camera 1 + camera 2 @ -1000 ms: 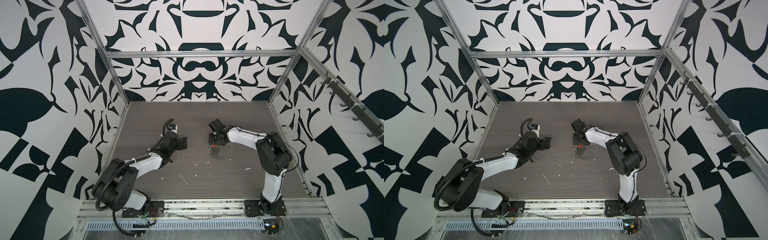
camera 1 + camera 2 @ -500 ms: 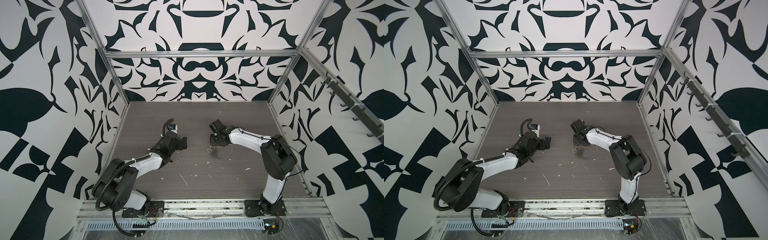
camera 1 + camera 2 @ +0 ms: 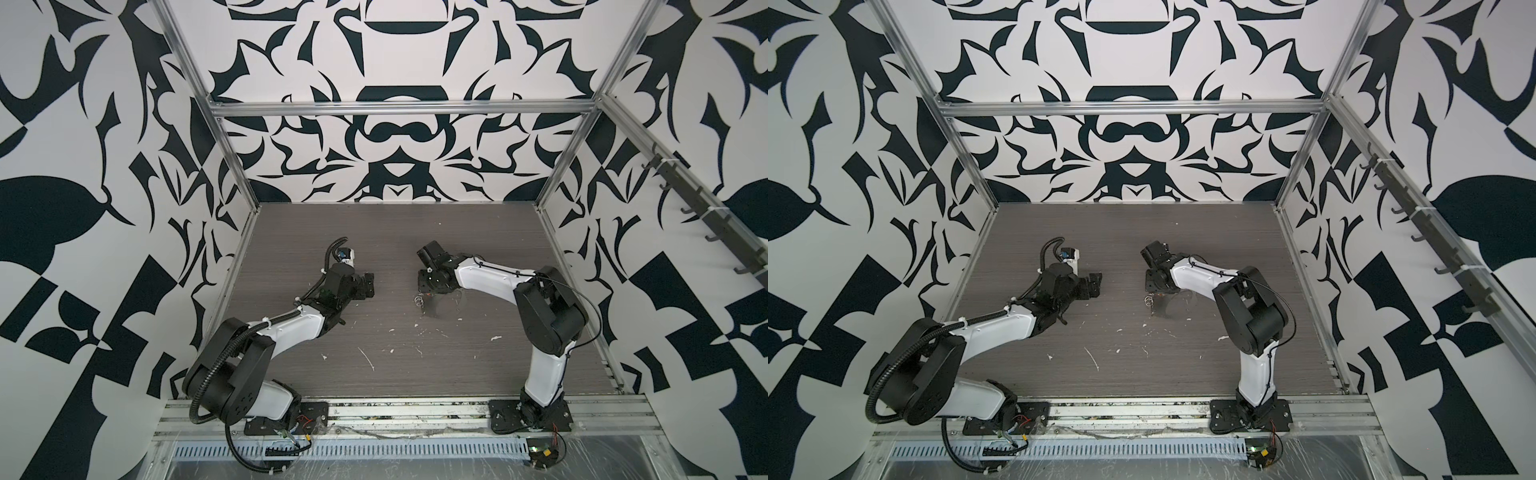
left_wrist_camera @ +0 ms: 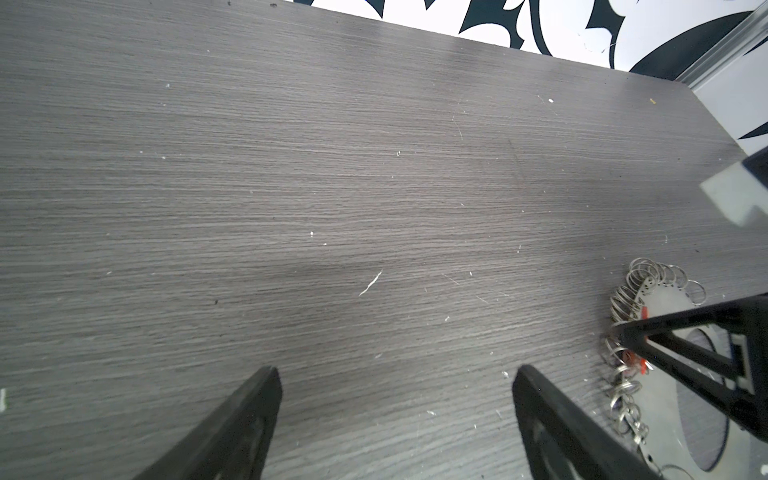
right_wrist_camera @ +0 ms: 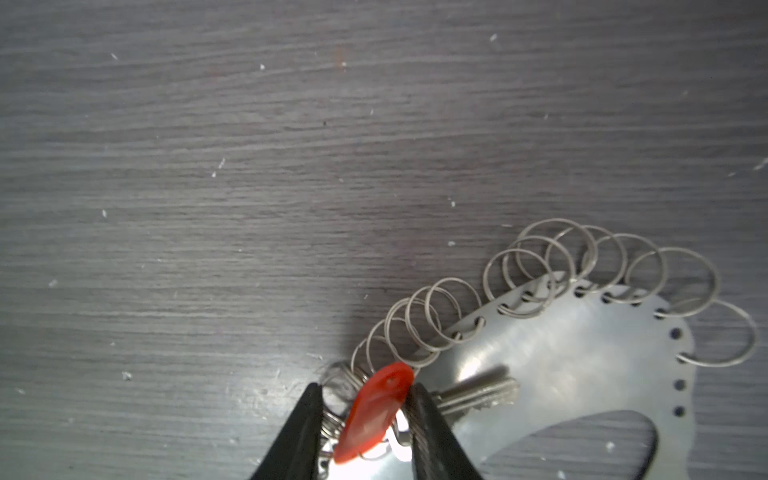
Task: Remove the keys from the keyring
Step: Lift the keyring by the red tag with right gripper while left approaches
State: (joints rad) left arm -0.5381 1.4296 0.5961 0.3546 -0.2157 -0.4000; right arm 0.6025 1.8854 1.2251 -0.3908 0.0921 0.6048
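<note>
Right gripper jaws flank red tag, pinch unconfirmed. Key lies crosswise beside them, tip pointing away. Left gripper spread, empty.

A red tag sits between the right gripper's black jaws; beside them, silvery rings, a silvery key and a shiny grey plate. The bench is grey woodgrain, flecked white.
</note>
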